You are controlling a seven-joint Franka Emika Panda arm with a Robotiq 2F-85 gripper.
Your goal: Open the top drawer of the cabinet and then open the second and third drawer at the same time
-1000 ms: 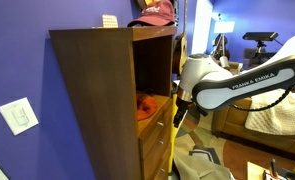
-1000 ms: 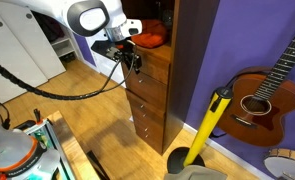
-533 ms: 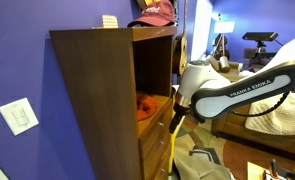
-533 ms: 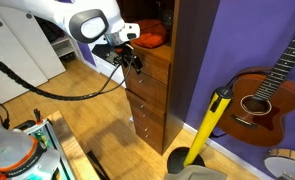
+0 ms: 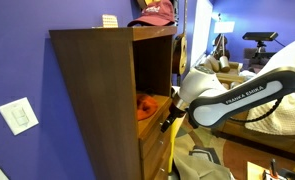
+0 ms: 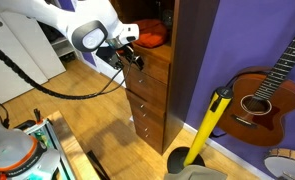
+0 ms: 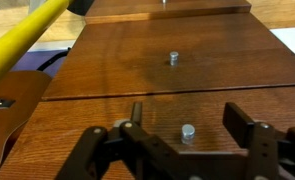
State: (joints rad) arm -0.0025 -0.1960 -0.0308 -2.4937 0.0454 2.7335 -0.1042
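A brown wooden cabinet shows in both exterior views (image 5: 97, 100) (image 6: 155, 105), with a stack of shut drawers below an open shelf. My gripper (image 6: 136, 60) is at the top drawer's front, also visible in an exterior view (image 5: 168, 124). In the wrist view my gripper (image 7: 187, 112) is open, and the top drawer's small metal knob (image 7: 188, 131) sits between the two fingers without being clamped. The second drawer's knob (image 7: 173, 58) lies farther up the picture. All drawers look shut.
An orange object (image 6: 152, 38) lies on the open shelf above the drawers. A red cap (image 5: 155, 12) sits on the cabinet top. A yellow pole (image 6: 209, 125) and a guitar (image 6: 262, 92) stand beside the cabinet. A white wardrobe (image 6: 22, 50) stands behind the arm.
My arm has swung closer to the cabinet front, bringing the gripper around the top drawer's knob. The drawers have not moved.
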